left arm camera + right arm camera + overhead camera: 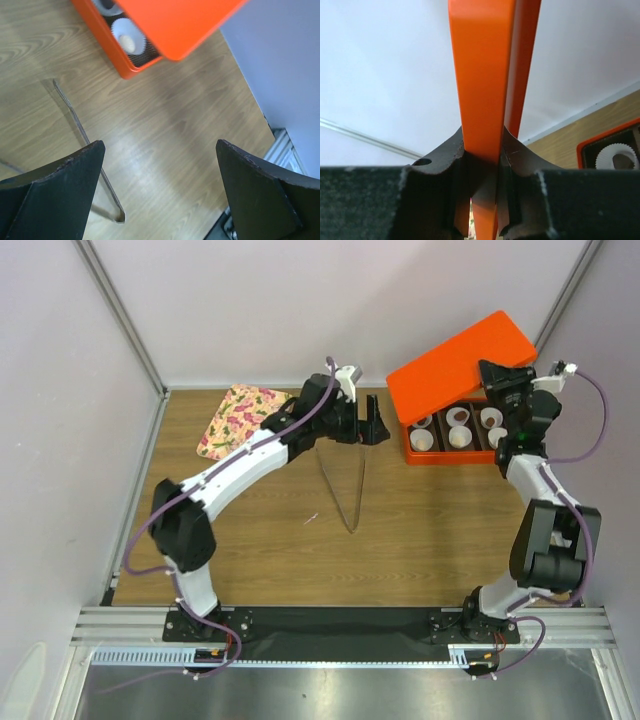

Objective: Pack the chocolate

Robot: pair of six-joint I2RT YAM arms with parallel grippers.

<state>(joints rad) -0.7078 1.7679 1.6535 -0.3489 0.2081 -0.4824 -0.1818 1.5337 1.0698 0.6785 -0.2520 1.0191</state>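
right gripper (484,150) pinches orange lid (460,360); left gripper (160,150) spread

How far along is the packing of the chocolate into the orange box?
Done: white fluted paper cups sit in the orange rectangular box, some holding a chocolate lump. In hand: the right gripper is clamped on the flat orange lid, tilted above the box. Remaining: lowering the lid to close it. The left gripper is open and empty over the metal tongs.
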